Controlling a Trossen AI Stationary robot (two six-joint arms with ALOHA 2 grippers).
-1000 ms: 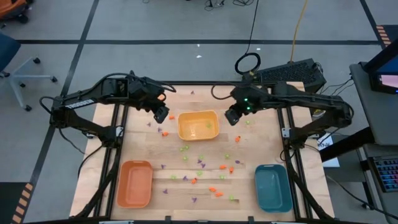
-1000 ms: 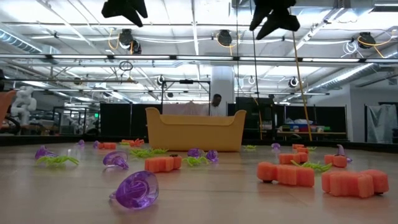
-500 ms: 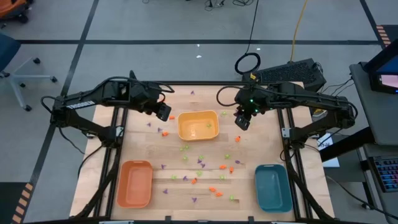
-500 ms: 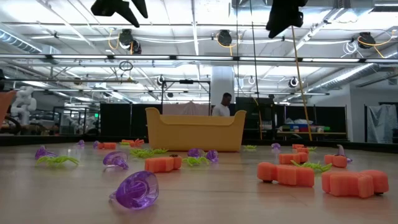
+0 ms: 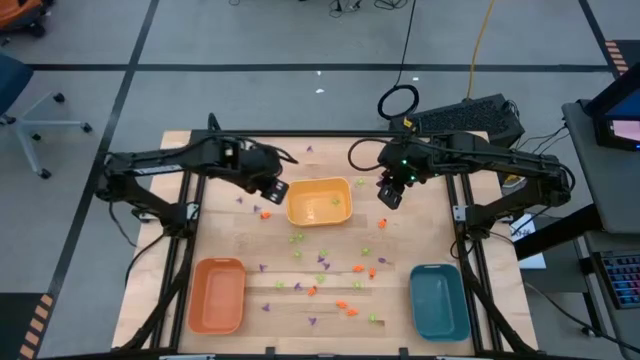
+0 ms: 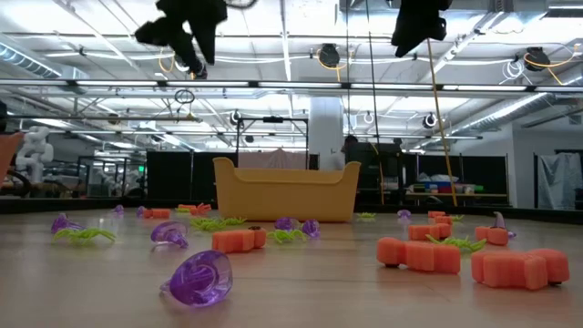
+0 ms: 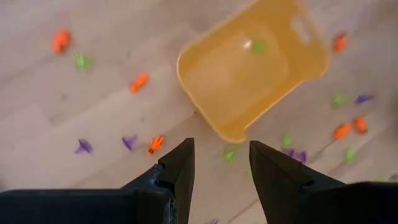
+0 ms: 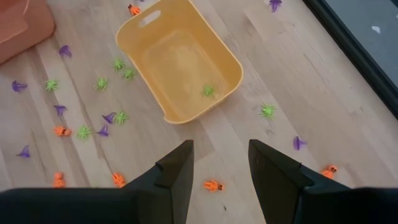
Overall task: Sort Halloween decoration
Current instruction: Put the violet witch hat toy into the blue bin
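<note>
The left gripper (image 5: 268,187) hangs in the air, just beside the yellow tray (image 5: 319,202), on the side away from the other arm. Its two fingers (image 7: 177,168) stand apart with nothing between them. The left wrist view looks down past them at the tray and at bare wood with small pieces on it.

The right gripper (image 5: 390,197) hangs on the other side of the same tray, near one corner. Its fingers (image 8: 176,167) are also apart and hold nothing. Below it on the table sits an orange piece (image 8: 213,185).

The decorations (image 5: 322,262) are tiny orange, green and purple bits. Most lie on the wood past the yellow tray, well away from both grippers, between the orange tray (image 5: 217,294) and the teal tray (image 5: 439,301). A few lie close under each gripper.

The right wrist view shows one green piece (image 8: 209,91) inside the yellow tray. The left wrist view shows a green bit in there too. From the low view you cannot see into the tray at all, only its wall. But that view shows the shapes up close: a purple piece (image 6: 199,277) and blocky orange ones (image 6: 419,254). It also shows both grippers high above the table, and the room behind it.
</note>
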